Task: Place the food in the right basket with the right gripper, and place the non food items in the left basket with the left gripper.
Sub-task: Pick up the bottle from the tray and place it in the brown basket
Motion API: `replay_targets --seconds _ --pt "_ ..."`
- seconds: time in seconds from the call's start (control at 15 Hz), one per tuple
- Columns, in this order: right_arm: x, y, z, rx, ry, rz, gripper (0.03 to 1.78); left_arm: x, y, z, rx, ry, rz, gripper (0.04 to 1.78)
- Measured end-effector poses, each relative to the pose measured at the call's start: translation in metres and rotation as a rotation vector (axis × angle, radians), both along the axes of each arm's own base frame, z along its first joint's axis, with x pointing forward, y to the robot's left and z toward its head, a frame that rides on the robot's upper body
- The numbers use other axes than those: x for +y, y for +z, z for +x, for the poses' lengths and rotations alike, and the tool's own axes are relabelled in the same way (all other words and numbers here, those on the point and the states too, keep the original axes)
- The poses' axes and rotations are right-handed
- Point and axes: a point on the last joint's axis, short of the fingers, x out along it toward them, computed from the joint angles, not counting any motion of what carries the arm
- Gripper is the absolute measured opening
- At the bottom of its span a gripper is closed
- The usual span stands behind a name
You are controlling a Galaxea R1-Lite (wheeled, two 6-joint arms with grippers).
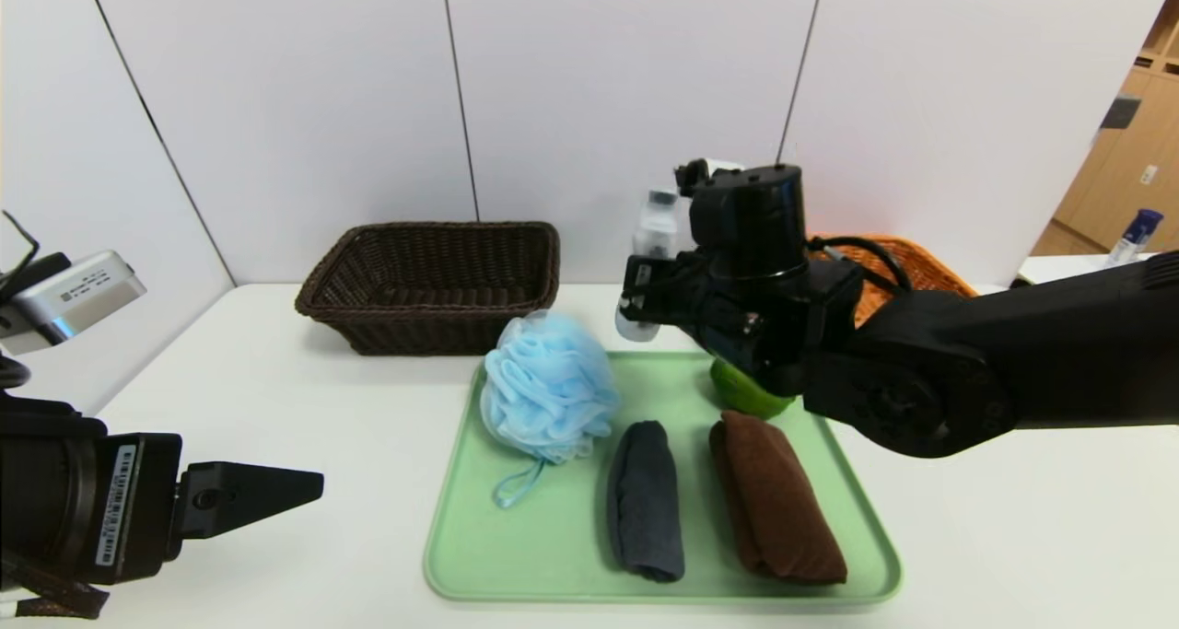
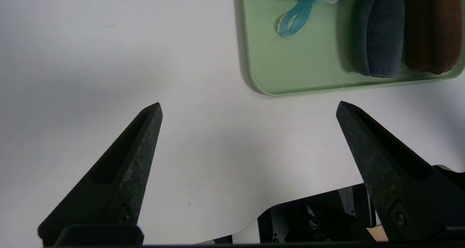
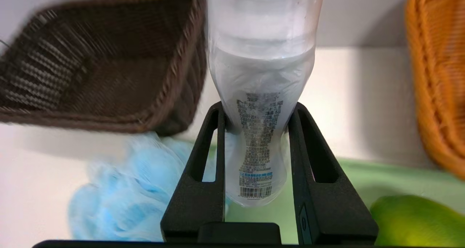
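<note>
My right gripper (image 1: 636, 284) is shut on the translucent grey-capped bottle (image 1: 652, 238) and holds it in the air above the far edge of the green tray (image 1: 553, 546); its fingers (image 3: 205, 131) pinch the bottle (image 3: 259, 106) at its waist. On the tray lie the blue bath pouf (image 1: 548, 390), the dark grey rolled towel (image 1: 645, 500), the brown rolled towel (image 1: 774, 495) and the green citrus fruit (image 1: 741, 390), partly hidden by my right arm. The dark brown basket (image 1: 433, 284) stands at the back left, the orange basket (image 1: 912, 265) at the back right. My left gripper (image 2: 249, 108) is open and empty over the bare table. The bun is out of view.
The white table (image 1: 276, 399) runs out to its front edge near my left gripper (image 1: 313, 486). A white panelled wall stands right behind both baskets. The right arm's bulk hangs over the tray's right far corner.
</note>
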Motion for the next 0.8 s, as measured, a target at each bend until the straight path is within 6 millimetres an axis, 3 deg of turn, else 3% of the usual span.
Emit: replay_targets --seconds 0.27,0.4,0.6,0.8 --pt "0.002 0.052 -0.005 -0.135 0.173 0.037 0.51 0.0 0.0 0.0 0.0 0.0 0.0 1.69" --pt "0.008 0.068 -0.005 -0.175 0.26 0.021 0.51 0.0 0.0 0.0 -0.007 0.011 0.009 1.69" --pt "0.023 0.085 0.008 -0.23 0.308 0.051 0.51 0.0 0.001 0.001 -0.016 0.022 0.019 1.69" --pt "0.043 0.074 0.029 -0.232 0.317 0.052 0.51 -0.001 0.0 0.002 -0.016 0.022 0.022 1.69"
